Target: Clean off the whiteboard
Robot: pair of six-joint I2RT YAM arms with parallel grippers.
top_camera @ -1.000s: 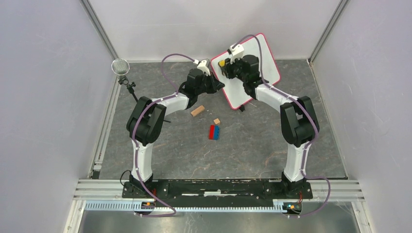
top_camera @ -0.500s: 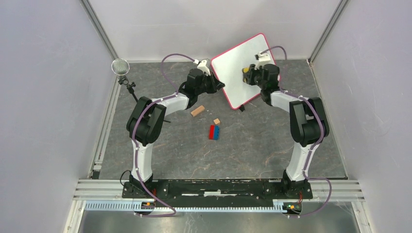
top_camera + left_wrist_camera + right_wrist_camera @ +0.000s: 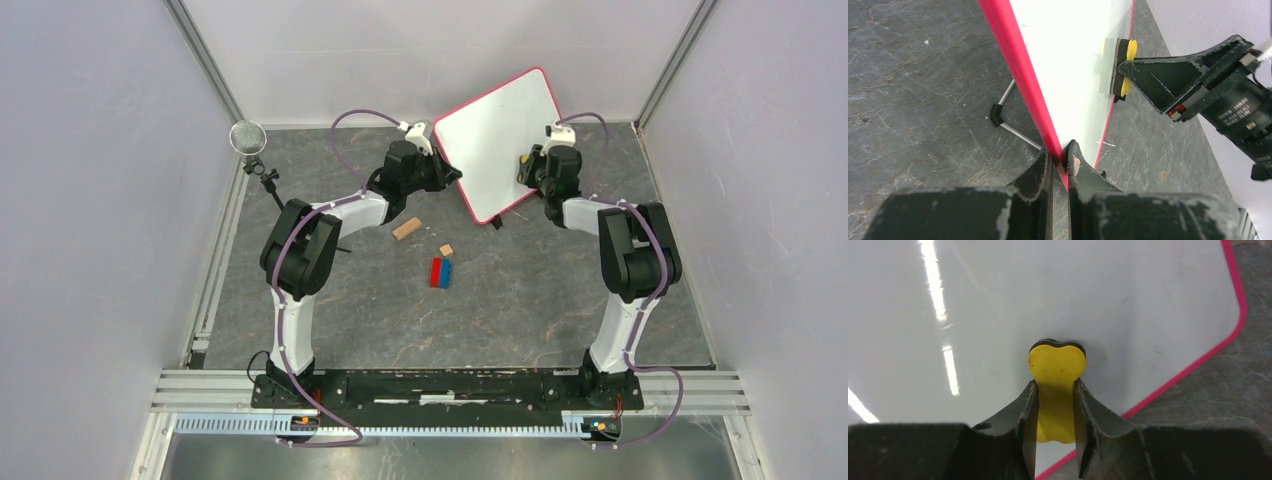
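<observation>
Left gripper (image 3: 1060, 159): I hold it pinched on the whiteboard (image 3: 497, 140) along its pink edge.
Right gripper (image 3: 1055, 387): clamped on the yellow eraser (image 3: 1056, 359), whose pad seems pressed to the board face, near the right corner.

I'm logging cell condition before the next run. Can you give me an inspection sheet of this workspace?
Surface: dark grey mottled tabletop.
Job's things: red-framed white whiteboard propped tilted, no writing seen; yellow felt-backed eraser against its face.
Clutter: tan wooden block, smaller tan block, red brick beside blue brick, silver mesh microphone on stand.
Grippers: left gripper shut on the whiteboard's edge; right gripper shut on the eraser.
Cables: purple cables loop along both arms.
Surroundings: pale walls, aluminium rail at near edge.
</observation>
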